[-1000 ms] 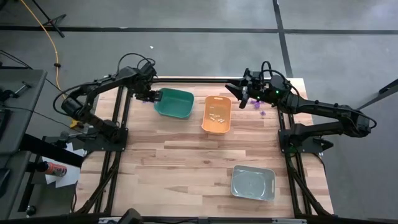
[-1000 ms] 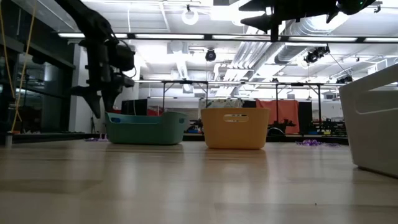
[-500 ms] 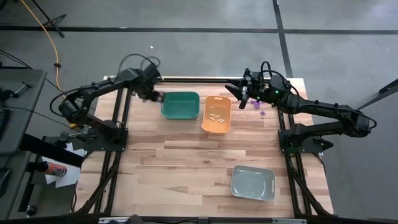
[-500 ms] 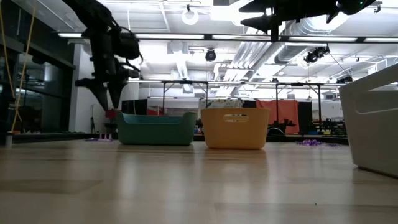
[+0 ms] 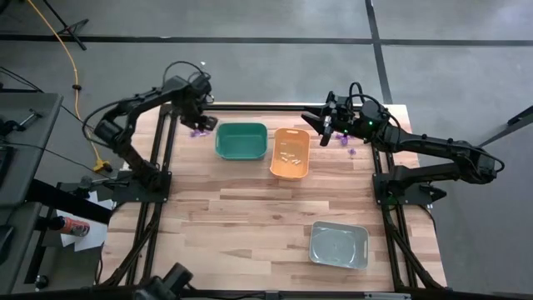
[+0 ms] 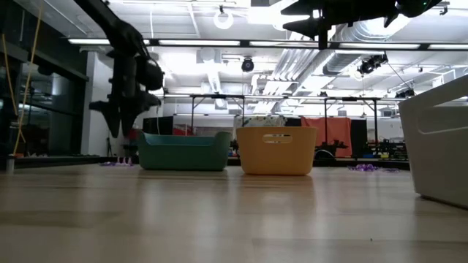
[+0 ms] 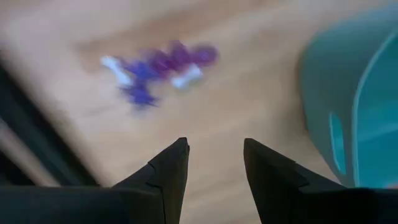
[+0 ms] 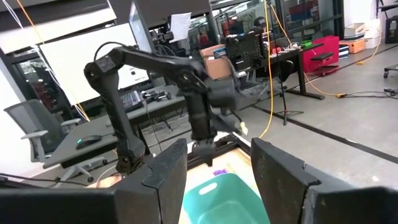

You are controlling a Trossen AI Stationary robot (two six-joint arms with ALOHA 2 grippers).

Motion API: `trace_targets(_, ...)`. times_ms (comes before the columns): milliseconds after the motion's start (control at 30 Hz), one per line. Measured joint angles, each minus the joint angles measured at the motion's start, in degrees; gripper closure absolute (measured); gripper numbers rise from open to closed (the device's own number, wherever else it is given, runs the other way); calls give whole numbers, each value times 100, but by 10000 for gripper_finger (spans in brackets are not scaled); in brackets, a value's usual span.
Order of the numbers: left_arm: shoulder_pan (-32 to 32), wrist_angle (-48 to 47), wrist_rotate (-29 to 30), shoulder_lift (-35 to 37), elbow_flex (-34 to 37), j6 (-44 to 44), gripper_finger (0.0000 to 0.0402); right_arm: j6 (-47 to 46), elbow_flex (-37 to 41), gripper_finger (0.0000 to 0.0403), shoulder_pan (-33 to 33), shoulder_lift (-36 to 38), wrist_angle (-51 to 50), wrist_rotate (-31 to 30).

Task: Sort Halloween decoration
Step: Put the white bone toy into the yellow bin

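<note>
A small heap of purple and whitish Halloween decoration trinkets (image 7: pixel 158 68) lies on the table near the far left corner (image 5: pixel 198 132). My left gripper (image 7: pixel 214 146) hovers open just above and short of them (image 5: pixel 198 115). The green bin (image 5: pixel 241 140) stands right of them. More purple trinkets (image 5: pixel 346 145) lie right of the orange bin (image 5: pixel 291 152), which holds cream ones. My right gripper (image 5: pixel 325 125) waits open, raised above the table's far side; its wrist view (image 8: pixel 217 149) looks across at the left arm.
The grey bin (image 5: pixel 339 245) sits near the table's near right corner and looms at the right of the low view (image 6: pixel 439 139). Green (image 6: pixel 183 152) and orange (image 6: pixel 276 150) bins stand side by side at the far side. Bare wood spreads across the middle and near left.
The green bin has slid toward the table's right and turned square, ending closer to the orange bin. My left gripper, at the bin's left end a second ago, has drawn back toward the far left corner, over the purple trinkets.
</note>
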State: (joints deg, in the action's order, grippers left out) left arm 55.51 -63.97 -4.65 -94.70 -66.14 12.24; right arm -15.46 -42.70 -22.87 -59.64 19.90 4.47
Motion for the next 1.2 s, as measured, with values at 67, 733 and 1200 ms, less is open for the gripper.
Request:
trace_targets(67, -58, 78, -36, -179, 51, -100, 263, -7, 0, 231, 0, 1, 0, 0)
trace_targets(733, -117, 902, 389, -1111, 73, -447, 282, -13, 0, 231, 0, 0, -2, 0)
trace_targets(1200, -120, 1068, 770, -1131, 73, -857, 282, -13, 0, 231, 0, 0, -41, 0)
